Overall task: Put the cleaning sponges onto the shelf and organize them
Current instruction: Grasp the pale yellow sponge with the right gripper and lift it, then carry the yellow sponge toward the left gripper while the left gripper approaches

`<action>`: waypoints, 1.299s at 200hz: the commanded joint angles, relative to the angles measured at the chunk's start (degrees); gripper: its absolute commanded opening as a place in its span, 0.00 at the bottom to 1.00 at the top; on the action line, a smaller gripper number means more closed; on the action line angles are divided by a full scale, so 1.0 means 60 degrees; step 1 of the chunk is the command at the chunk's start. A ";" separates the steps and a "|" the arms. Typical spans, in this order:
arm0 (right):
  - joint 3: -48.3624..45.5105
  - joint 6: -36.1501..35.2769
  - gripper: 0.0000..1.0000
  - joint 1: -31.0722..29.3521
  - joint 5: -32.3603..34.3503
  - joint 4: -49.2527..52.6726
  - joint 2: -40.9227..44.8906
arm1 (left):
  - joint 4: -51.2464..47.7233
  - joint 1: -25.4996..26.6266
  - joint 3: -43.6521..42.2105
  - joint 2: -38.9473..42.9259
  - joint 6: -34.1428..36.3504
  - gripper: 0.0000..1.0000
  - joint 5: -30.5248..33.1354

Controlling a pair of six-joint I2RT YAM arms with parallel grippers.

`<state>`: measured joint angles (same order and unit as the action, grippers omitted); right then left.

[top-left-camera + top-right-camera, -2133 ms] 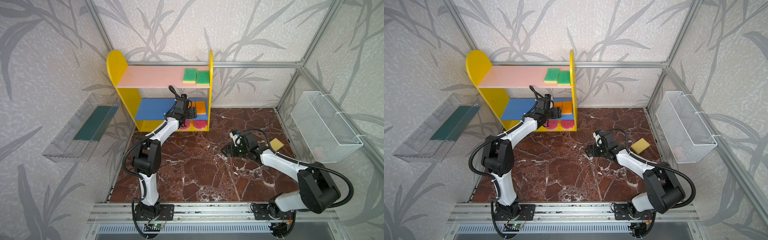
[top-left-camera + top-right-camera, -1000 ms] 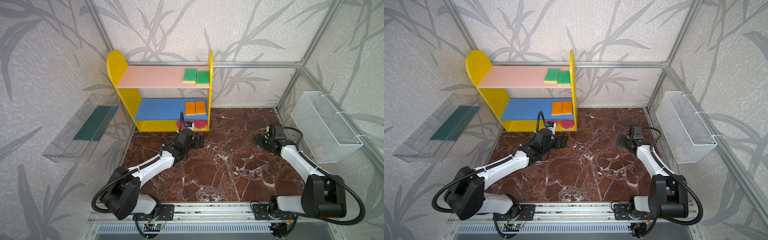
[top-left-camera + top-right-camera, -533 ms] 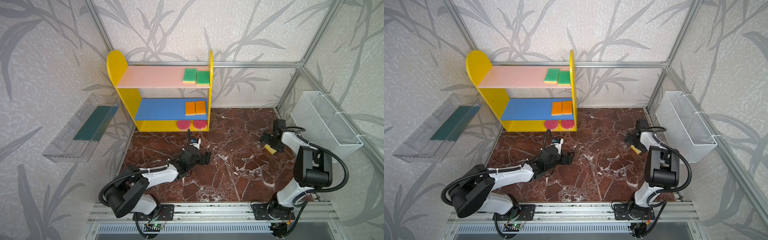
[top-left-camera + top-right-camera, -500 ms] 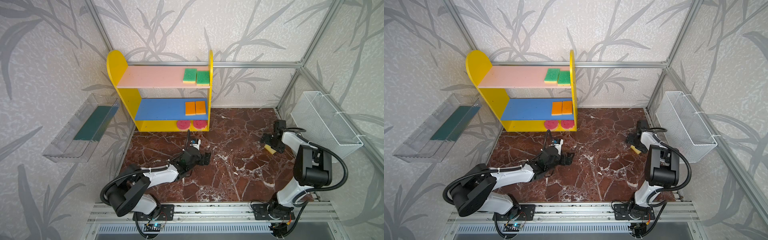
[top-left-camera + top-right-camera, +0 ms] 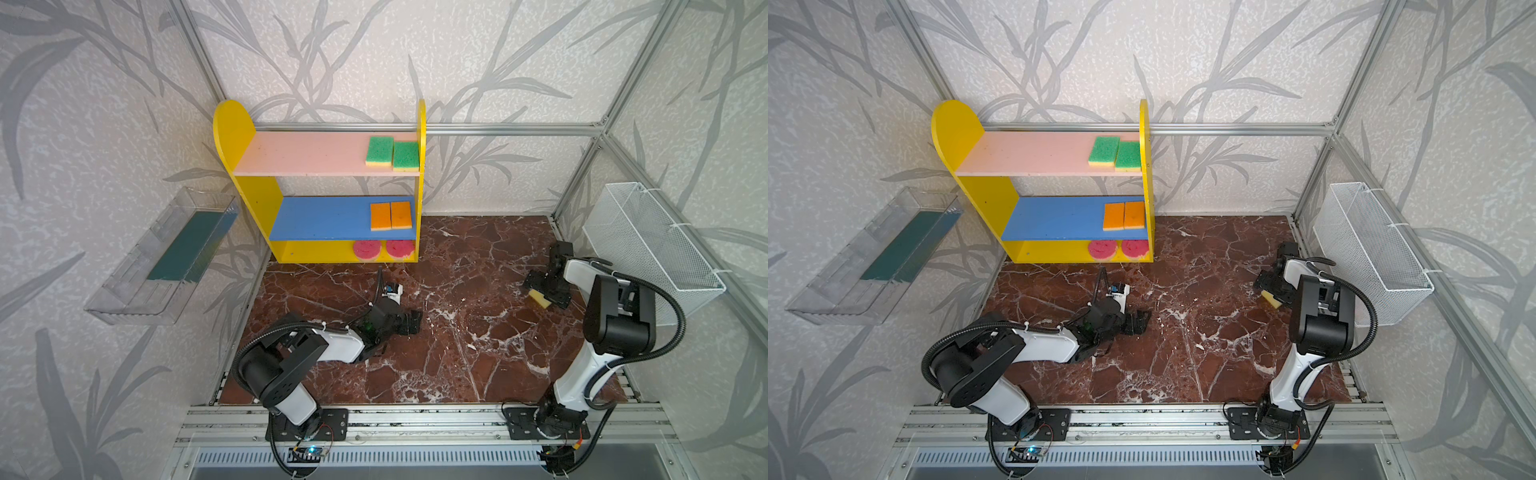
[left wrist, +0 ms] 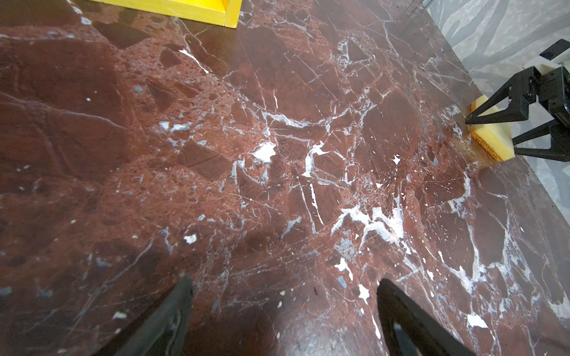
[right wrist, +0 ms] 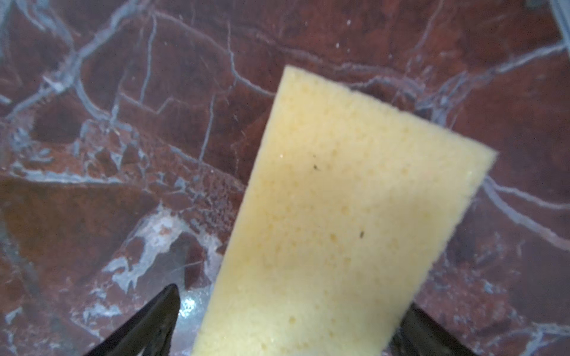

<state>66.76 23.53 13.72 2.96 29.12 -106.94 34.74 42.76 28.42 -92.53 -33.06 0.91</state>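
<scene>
The shelf [image 5: 332,160] [image 5: 1038,158] stands at the back wall. Two green sponges [image 5: 379,151] lie on its pink board, two orange ones [image 5: 381,216] on the blue board, and two round pink ones [image 5: 367,250] on the yellow base. A yellow sponge [image 5: 540,298] [image 5: 1272,300] [image 7: 339,215] [image 6: 493,145] lies on the floor at the right. My right gripper [image 5: 545,290] [image 7: 293,299] is open, down over it, one finger on each side. My left gripper [image 5: 411,322] [image 6: 282,280] is open and empty, low over the middle of the floor.
A clear plastic tray [image 5: 166,257] hangs on the left wall. A white wire mesh basket [image 5: 648,245] hangs on the right wall, close behind the right arm. The floor is red-brown marble [image 5: 457,332], and metal frame posts stand at the corners.
My left arm has drawn back from the shelf to the middle front of the floor. My right gripper swung to the far right, opened wider, and came down over the yellow sponge.
</scene>
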 commanded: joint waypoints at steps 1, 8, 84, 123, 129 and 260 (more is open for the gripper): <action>0.0220 -0.0075 1.00 0.0175 0.0004 0.0242 -0.0403 | 0.0406 0.0021 0.0181 -0.0218 -0.0123 0.94 -0.0063; 0.0242 -0.0108 0.99 0.0185 -0.0010 0.0243 -0.0450 | 0.0416 0.0022 0.0198 -0.0249 -0.0125 0.94 -0.0076; -0.0284 -0.0291 0.56 -0.0022 -0.1119 -0.0245 -0.0082 | 0.0007 -0.0014 0.0406 0.0053 -0.0205 0.94 -0.0708; -0.0888 -0.0240 0.56 -0.1222 -0.1663 -0.0510 0.1132 | 0.0083 -0.0045 0.0369 0.0619 -0.0484 0.94 -0.1461; -0.1048 -0.0195 0.57 -0.1458 -0.1939 -0.0644 0.1362 | 0.0112 -0.0082 0.0353 0.0703 -0.0603 0.94 -0.1631; -0.1984 -0.1174 0.59 -0.6031 -0.7959 -0.4775 0.3432 | -0.2681 -0.2596 0.2842 0.2486 -0.1398 0.91 -0.4761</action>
<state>52.49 19.40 -18.76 -39.83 4.67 -86.72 29.65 27.51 39.44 -78.65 -45.56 -26.68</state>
